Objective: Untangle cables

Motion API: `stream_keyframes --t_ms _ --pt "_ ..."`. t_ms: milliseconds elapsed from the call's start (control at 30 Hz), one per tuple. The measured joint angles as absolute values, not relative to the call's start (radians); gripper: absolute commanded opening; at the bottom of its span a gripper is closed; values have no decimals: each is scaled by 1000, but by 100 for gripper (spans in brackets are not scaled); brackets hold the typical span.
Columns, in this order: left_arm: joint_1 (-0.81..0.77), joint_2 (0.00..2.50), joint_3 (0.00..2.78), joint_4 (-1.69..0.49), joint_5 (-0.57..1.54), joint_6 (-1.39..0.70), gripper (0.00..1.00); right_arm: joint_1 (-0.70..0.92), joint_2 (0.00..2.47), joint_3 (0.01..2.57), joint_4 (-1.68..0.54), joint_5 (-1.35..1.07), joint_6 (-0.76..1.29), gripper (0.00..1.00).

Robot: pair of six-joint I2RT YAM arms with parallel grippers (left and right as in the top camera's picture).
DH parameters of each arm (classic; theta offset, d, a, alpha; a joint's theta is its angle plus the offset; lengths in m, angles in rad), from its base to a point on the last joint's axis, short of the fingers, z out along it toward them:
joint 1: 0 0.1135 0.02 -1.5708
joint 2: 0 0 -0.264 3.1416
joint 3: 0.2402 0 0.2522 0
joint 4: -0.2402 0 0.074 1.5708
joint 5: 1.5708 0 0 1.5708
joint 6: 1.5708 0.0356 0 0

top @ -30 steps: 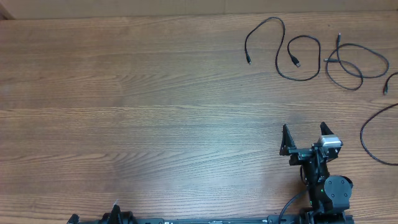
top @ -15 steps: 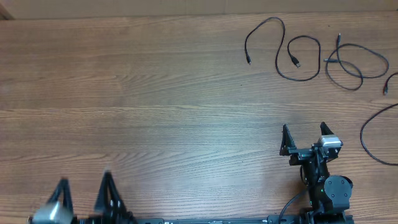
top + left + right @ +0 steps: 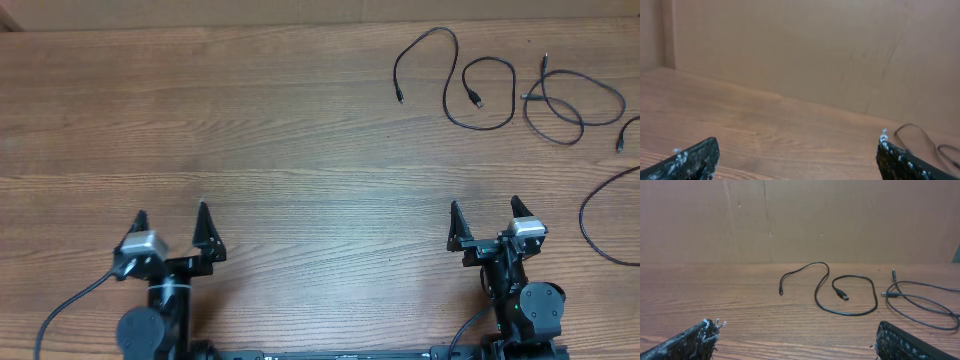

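Several thin black cables lie apart at the table's far right. One S-shaped cable [image 3: 455, 75] lies left of a looped cable [image 3: 572, 100], and another cable [image 3: 600, 215] curves along the right edge. The S-shaped cable [image 3: 840, 292] and the looped one [image 3: 920, 302] also show in the right wrist view. My left gripper [image 3: 172, 230] is open and empty at the near left, far from the cables. My right gripper [image 3: 483, 222] is open and empty at the near right, just left of the cable along the right edge. The left wrist view shows a bit of cable [image 3: 912, 132] far off.
A brown cardboard wall [image 3: 840, 215] stands along the table's far edge. The wooden table [image 3: 250, 150] stretches wide between and beyond the two arms. A short cable end [image 3: 625, 135] shows at the right border.
My left arm has come into view from the bottom left and moved forward and right over the table. My right gripper has barely moved. The cables have not moved.
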State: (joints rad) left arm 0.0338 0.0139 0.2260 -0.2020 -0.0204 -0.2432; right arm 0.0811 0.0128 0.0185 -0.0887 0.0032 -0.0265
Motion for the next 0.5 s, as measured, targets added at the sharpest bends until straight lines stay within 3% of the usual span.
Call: stream_keyframes --t_ms 233,500 --pt "34 14 56 -48 11 -228 100 81 13 19 -89 3 -27 100" --pt "34 14 9 -75 14 -162 100 81 13 19 -89 3 -27 100"
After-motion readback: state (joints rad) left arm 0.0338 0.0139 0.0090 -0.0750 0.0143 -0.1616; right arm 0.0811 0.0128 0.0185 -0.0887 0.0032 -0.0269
